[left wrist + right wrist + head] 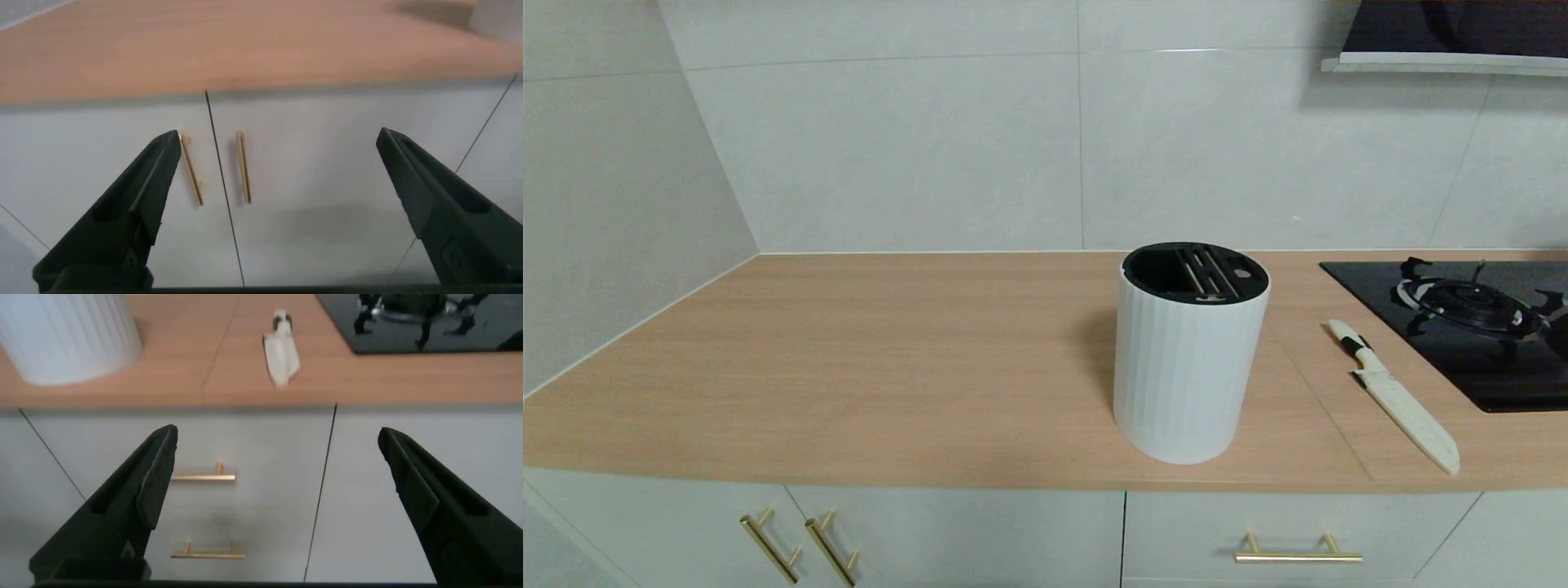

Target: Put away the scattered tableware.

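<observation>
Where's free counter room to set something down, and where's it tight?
Widest bare countertop: from the left wall to the white holder. A narrower strip lies between holder and knife. Crowded at right, where the knife lies close to the hob.

Black gas hob (pixel 1437 355) on wooden counter (pixel 849 367) — brass-handled cabinets (pixel 980 531) below

The black left gripper (pixel 278 139) fills the lower corners of the frame, its jaws spread wide. Between them, at frame centre, two slim brass bar handles (pixel 243 167) flank a dark seam (pixel 221 180) in the white cabinet doors (pixel 327 163). A light wooden countertop (pixel 245 49) spans the upper frame.
</observation>
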{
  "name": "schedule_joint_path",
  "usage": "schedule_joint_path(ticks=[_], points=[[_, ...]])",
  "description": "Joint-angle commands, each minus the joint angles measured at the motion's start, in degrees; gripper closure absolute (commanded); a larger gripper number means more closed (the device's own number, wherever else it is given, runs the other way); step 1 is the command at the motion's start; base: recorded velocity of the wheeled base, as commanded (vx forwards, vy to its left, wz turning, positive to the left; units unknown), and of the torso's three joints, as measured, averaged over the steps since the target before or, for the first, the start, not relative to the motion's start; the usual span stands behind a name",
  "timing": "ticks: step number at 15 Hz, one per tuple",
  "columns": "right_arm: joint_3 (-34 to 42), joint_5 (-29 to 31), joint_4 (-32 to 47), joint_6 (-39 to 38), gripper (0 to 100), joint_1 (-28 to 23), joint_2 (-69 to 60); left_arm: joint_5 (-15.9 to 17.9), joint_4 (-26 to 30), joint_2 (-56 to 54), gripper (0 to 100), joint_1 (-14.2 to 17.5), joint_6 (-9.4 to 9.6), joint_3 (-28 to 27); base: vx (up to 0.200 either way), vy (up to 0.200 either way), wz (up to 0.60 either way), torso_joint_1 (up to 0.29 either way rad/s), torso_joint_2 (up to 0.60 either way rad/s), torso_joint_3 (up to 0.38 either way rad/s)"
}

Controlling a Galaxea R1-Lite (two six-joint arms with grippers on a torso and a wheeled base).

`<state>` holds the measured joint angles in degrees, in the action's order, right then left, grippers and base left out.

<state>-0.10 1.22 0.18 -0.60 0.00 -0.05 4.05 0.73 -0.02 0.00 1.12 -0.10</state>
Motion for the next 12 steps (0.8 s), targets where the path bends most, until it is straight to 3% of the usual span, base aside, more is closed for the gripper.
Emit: schedule_joint_path(ticks=[1, 12], points=[[0.01, 0.01, -0.01, -0.02, 0, 0.00, 0.05, 0.00, -0.03, 0.02, 0, 0.00, 0.02, 0.01, 0.000, 0.000, 0.00, 0.232, -0.52, -0.286], [0.01, 0.01, -0.01, 0.07, 0, 0.00, 0.05, 0.00, -0.03, 0.02, 0, 0.00, 0.02, 0.01, 0.000, 0.000, 0.00, 0.266, -0.57, -0.304]])
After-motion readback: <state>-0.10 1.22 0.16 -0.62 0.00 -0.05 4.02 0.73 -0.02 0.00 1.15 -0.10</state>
